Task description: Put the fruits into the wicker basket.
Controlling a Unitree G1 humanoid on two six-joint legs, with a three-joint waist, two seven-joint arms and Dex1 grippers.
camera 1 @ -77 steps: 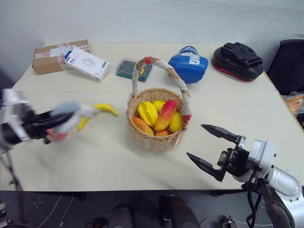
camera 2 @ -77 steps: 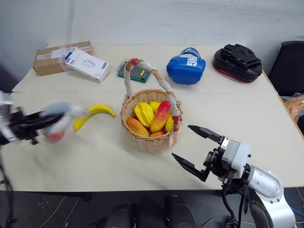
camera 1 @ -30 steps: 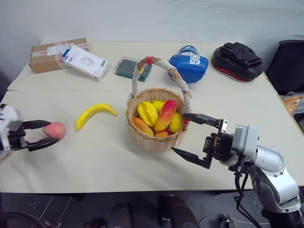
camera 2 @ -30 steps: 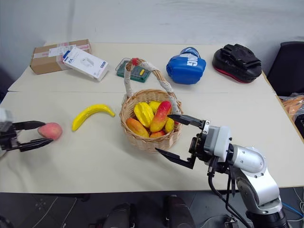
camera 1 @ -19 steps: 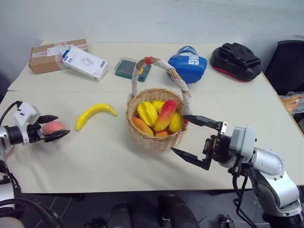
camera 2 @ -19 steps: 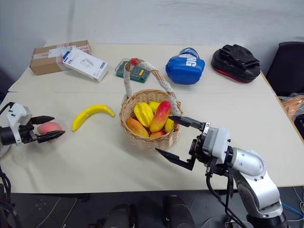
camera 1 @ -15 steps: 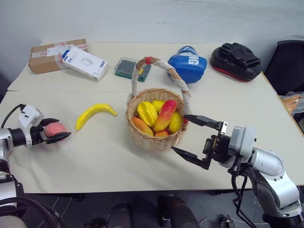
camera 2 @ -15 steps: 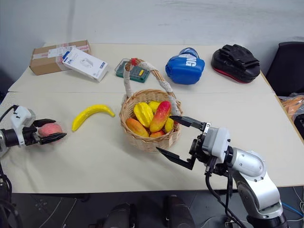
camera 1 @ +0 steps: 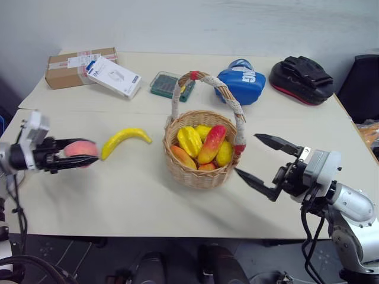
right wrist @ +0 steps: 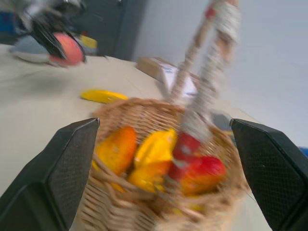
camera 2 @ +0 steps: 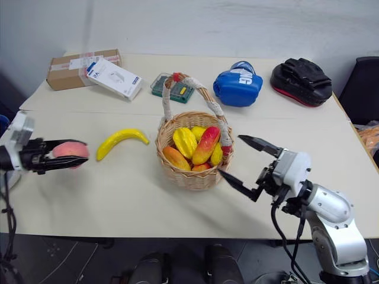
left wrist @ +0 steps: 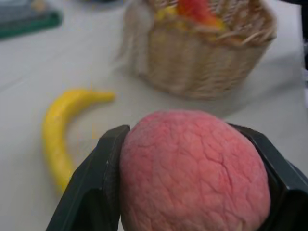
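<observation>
My left gripper (camera 1: 80, 155) is shut on the pink-orange peach (camera 1: 80, 148) and holds it off the table at the left; the peach (left wrist: 192, 171) sits between both black fingers in the left wrist view. The yellow banana (camera 1: 125, 141) lies on the table between the peach and the wicker basket (camera 1: 204, 155). The basket stands mid-table with several yellow and red-orange fruits inside and its white-wrapped handle arching over them. My right gripper (camera 1: 260, 167) hangs open just right of the basket, holding nothing.
Along the table's far side are a cardboard box (camera 1: 74, 68), a white carton (camera 1: 114, 76), a green case (camera 1: 166, 83), a blue boxing glove (camera 1: 241, 80) and a black pad (camera 1: 305, 74). A dark chair (camera 1: 365, 83) stands beyond the right edge.
My left gripper closed on the peach, lifted it and carried it right, toward the banana. My right gripper drew back to the right, away from the basket, still open.
</observation>
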